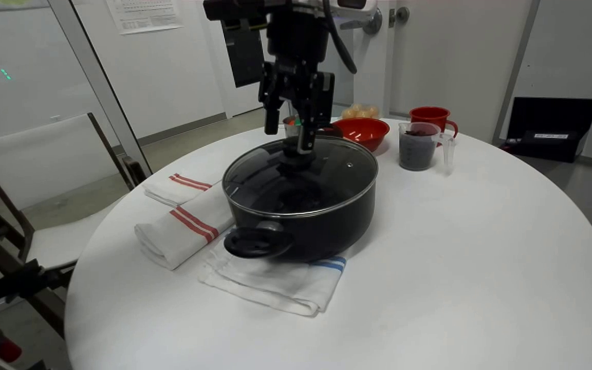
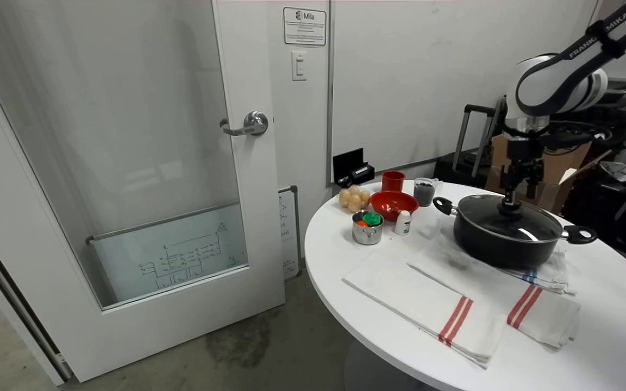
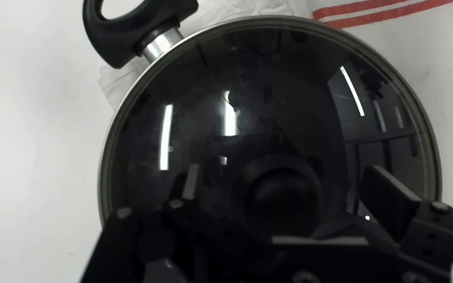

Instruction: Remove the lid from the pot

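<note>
1. The gripper (image 3: 291,192) hangs over the lid's knob (image 2: 509,208), its black fingers (image 3: 389,202) spread wide around it and released; whether any fingertip touches the knob cannot be told.
2. The lid (image 1: 327,190) sits on the pot (image 1: 339,228), its rim resting along the pot's edge.
3. The pot's side handles (image 2: 580,234) jut out past its wall; a blue-striped towel (image 1: 275,288) lies partly under it.
4. Red-striped towels (image 1: 193,231) lie just beside the pot; on the opposite side, a broad stretch of white tabletop (image 1: 481,257) runs out to the curved edge.
5. Beyond the pot, in an exterior view, are a red bowl (image 1: 373,137), partly hidden, a measuring cup (image 1: 415,154) and a red mug (image 1: 429,117).
6. Reflections on dark glass make the pot's inside hard to make out. The arm (image 2: 555,89) is cut off at the picture's edge.
</note>
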Available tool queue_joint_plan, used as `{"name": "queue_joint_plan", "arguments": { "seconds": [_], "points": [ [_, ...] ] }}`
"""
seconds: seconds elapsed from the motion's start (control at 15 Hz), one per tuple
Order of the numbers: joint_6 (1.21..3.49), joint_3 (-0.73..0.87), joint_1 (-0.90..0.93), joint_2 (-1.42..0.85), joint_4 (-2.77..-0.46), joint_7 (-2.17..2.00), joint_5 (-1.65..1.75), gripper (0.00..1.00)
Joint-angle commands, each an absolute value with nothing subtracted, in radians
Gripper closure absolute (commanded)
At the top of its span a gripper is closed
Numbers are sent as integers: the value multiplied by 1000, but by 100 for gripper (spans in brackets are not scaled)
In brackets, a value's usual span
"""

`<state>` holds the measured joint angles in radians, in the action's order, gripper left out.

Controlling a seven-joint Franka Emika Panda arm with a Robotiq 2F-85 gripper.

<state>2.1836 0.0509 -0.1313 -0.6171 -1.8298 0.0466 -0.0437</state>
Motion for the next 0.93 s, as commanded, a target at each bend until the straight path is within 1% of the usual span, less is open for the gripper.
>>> {"name": "queue_joint_plan", "arguments": {
  "seconds": [0.0,0.27,0.33,0.4,0.53,0.6,0.73,0.8,0.87],
  "points": [
    [2190,46,-138,-655,-1777,59,-57,0],
    [2191,47,-139,-664,-1764,59,-56,0],
    [2191,47,-139,-665,-1762,60,-56,10],
    [2191,46,-139,-665,-1763,61,-56,26],
    [2191,46,-140,-666,-1764,62,-57,40],
    [2191,46,-141,-667,-1764,63,-58,49],
    [2193,45,-142,-665,-1768,65,-59,62],
    [2194,43,-142,-663,-1770,66,-61,72],
    [2194,41,-142,-661,-1771,67,-61,75]
  ]
}}
